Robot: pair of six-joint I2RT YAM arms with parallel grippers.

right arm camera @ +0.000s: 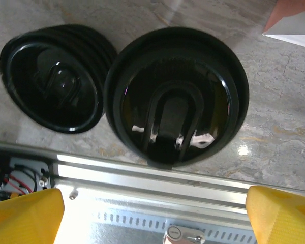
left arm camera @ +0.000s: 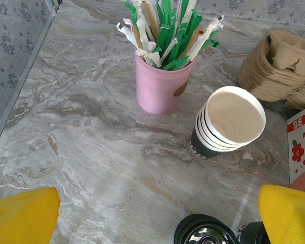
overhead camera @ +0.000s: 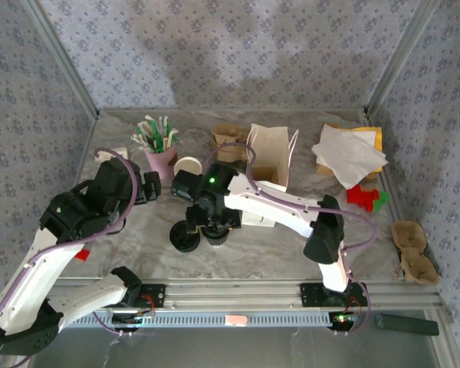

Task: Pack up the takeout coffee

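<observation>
The step in hand looks like the grasp: the right tool [right arm camera: 152,216] hangs over the coffee [right arm camera: 175,96], jaws wide apart and clamped on nothing. The coffee stands upright on the desk [overhead camera: 268,249] near its front rail. A lid pile [right arm camera: 51,84] sits just beside it, close enough that I cannot tell whether the two touch. That neighbour is probably the main hazard. The fingers [right arm camera: 25,213] close along the same line on which pile and coffee sit, so one finger would likely come down on the pile. Turning the wrist so the jaws straddle the coffee across that line seems wiser. In the wrist view the lid lies ahead of the fingertips, so the tool should shift forward until it is centred. It should then drop far enough to grip the paper wall below the lid's rim, since the glossy lid itself may slip or pop off. A gentle squeeze suits a paper cup, and it should be kept upright on the way to the bag [overhead camera: 270,149] standing open behind. The left tool [left arm camera: 152,216], also spread and holding nothing, waits near the pink cup [left arm camera: 160,89], out of the way.
</observation>
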